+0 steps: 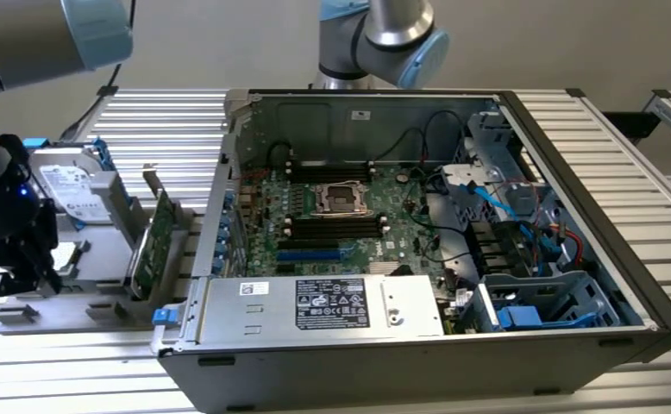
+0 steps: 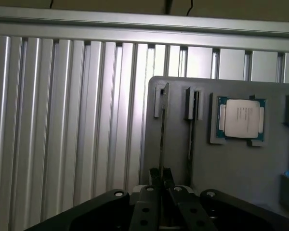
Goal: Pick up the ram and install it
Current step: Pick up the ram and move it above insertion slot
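The gripper [image 2: 161,183] has its 2 fingers pinched shut on the top edge of the ram [image 2: 162,139], which stands edge-on in its slot on the grey tray [image 2: 231,173]. 1 more stick [image 2: 192,130] stands in the slot just beside it, and a processor [image 2: 242,119] lies flat near that. The tray rests on the slatted metal table [image 2: 62,120]. In the exterior view the gripper [image 1: 14,259] hangs over the tray on the exterior view's left, well apart from the open computer case [image 1: 589,259].
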### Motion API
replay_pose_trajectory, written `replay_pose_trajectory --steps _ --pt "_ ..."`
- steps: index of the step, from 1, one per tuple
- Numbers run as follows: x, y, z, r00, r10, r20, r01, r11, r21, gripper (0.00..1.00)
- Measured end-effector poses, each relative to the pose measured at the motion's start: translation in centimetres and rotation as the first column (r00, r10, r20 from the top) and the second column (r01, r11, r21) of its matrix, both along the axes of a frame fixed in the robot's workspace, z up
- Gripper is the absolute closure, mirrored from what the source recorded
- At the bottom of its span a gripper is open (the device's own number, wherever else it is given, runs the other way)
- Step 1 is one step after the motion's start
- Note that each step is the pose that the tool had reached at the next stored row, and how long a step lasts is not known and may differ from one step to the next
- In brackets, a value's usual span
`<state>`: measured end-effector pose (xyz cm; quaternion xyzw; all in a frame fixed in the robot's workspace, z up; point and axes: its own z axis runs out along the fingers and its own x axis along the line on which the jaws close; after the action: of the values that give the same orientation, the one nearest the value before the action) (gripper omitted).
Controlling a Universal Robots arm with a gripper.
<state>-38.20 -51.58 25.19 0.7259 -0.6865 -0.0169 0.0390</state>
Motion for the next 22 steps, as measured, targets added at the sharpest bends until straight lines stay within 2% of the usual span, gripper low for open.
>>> replay_pose_trajectory --steps 6,10,13,17,22 --pt "0.9 0.0 2.73 1.0 0.0 -0.0082 0.0 1.0 0.0 0.86" --pt "2.3 0.0 4.41 0.9999 0.0 -0.0173 0.0 1.0 -0.0001 0.86" --pt "3.4 0.0 5.75 0.9998 0.001 -0.0217 -0.001 1.0 -0.0001 0.86" --pt "4.9 0.0 7.59 0.9997 0.002 -0.024 -0.002 1.0 -0.0001 0.86" --pt "6.2 0.0 9.87 0.9997 0.006 -0.0239 -0.006 1.0 0.0004 0.86"
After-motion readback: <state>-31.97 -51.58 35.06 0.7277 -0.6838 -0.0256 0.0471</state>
